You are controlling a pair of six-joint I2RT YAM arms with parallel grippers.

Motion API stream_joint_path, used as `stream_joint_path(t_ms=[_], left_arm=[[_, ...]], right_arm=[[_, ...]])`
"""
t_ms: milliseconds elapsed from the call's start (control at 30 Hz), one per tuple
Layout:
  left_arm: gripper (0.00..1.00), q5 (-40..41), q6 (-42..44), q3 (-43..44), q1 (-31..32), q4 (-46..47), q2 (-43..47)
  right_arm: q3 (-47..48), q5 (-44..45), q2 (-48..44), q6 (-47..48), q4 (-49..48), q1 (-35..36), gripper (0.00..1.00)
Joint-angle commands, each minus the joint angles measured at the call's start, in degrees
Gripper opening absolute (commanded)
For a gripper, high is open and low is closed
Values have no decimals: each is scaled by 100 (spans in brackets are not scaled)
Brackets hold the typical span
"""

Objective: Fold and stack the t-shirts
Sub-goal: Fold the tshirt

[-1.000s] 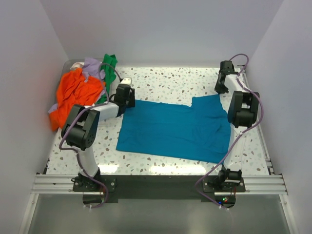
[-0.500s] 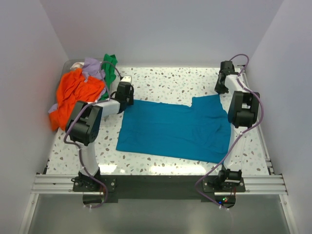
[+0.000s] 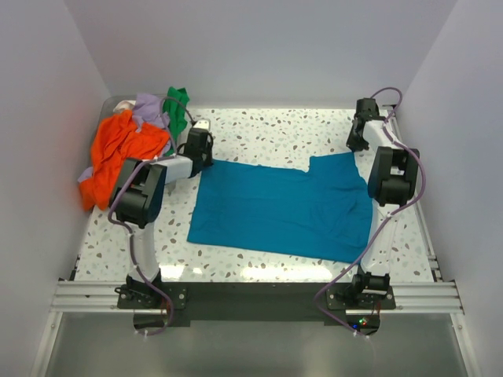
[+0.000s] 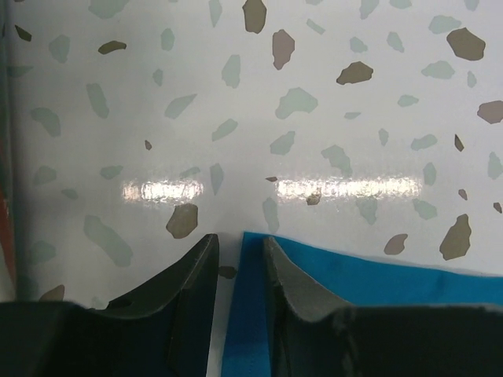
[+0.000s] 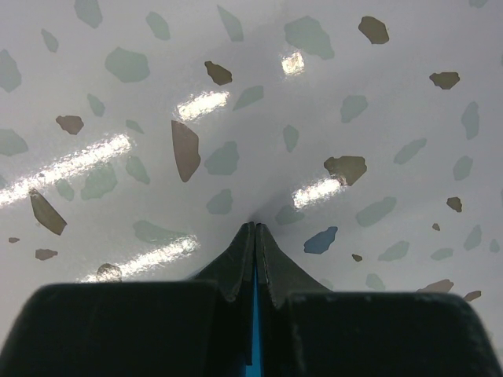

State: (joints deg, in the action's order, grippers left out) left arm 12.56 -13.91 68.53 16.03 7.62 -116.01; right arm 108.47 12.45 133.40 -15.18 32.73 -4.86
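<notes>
Shirt: teal t-shirt (image 3: 283,208) spread for folding.
Right gripper (image 5: 254,228): clamped on its corner.
Left gripper (image 4: 238,240): apart, straddling opposite corner.

The large teal-blue cotton t-shirt (image 3: 283,208) lies spread flat in a single layer between the two grippers, smooth on its left half and lightly wrinkled toward the right. Its far left corner sits at the tips of the left gripper (image 4: 236,250): the cloth's edge starts in the narrow gap between the fingers and runs under the right-hand one. Its far right corner, a stepped flap, reaches the right gripper (image 5: 254,232), whose pressed-together fingers show a thin teal sliver between them. Left of the left gripper, the bright orange cotton shirt (image 3: 118,153) lies crumpled in a heap. The pale lavender shirt (image 3: 148,106) is bunched at the heap's far end, with the green shirt (image 3: 178,110) just beside it.
</notes>
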Motion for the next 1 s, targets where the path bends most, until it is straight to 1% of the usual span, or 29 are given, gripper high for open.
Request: stream_joint_path(t_ms=[0, 67, 233, 267, 333, 367, 467, 633, 800, 900, 933, 967], left_arm=[[33, -236, 11, 248, -39, -120, -106], [33, -280, 20, 248, -39, -138, -133], [23, -394, 20, 266, -39, -225, -203], [19, -412, 20, 275, -39, -234, -212], [15, -482, 46, 275, -39, -261, -221], [10, -508, 55, 283, -39, -261, -229], [1, -605, 73, 275, -39, -261, -238], [0, -772, 117, 283, -39, -208, -186], [0, -746, 99, 327, -56, -15, -98], [0, -816, 108, 520, -83, -23, -150], [0, -825, 99, 573, -100, -41, -194], [0, -834, 108, 687, -118, -32, -220]], right_arm=[[-185, -172, -60, -11, 374, -6, 0], [-203, -181, -60, -11, 374, -6, 0], [-229, -295, -69, -38, 357, -6, 0], [-247, -322, -69, -46, 357, -6, 0], [-256, -374, -78, -55, 339, -6, 0], [-256, -409, -69, -64, 339, -6, 0], [-247, -541, -69, -99, 322, -6, 0], [-238, -822, -174, -187, 339, -6, 0], [-98, -1042, -271, -310, 278, -6, 0], [253, -1087, -148, -354, 392, -6, 0], [376, -1104, 17, -354, 444, -6, 0], [673, -1104, 106, -354, 558, -6, 0]])
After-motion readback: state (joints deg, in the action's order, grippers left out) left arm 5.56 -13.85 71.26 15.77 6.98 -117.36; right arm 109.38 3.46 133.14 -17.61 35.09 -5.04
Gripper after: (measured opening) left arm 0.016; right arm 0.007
